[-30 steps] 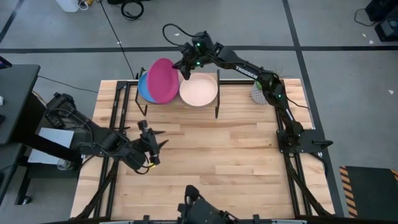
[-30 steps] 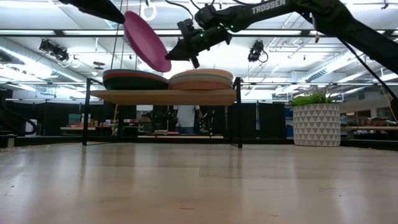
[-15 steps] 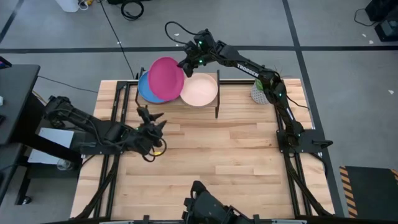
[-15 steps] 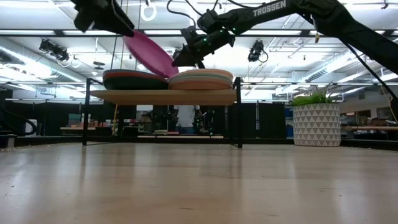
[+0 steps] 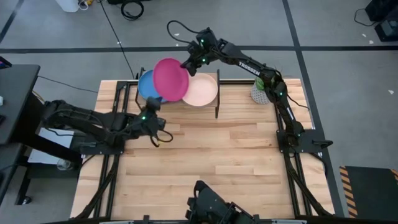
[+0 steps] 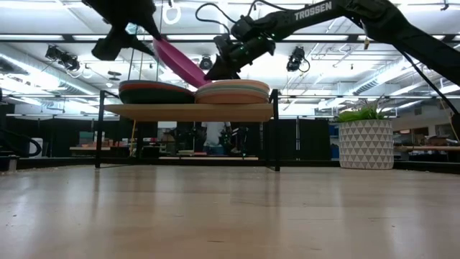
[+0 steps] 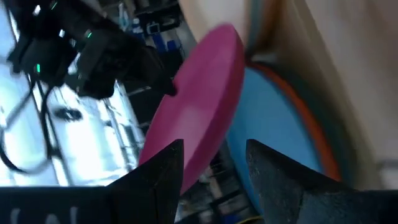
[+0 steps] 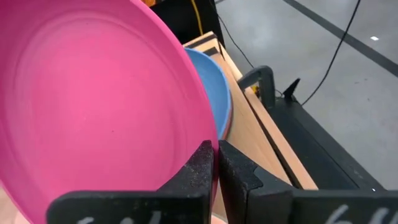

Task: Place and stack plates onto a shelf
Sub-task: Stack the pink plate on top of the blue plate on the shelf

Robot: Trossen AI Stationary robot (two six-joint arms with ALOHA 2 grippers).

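Magenta plate held tilted over the shelf — pinched at its rim by the right gripper.

It hangs across two plate stacks, light blue plate topping one, cream plate the other; lower plates show only edge-on. Left gripper, jaws part open and empty, hovers just beside the shelf. A patterned planter stands on the wooden table.
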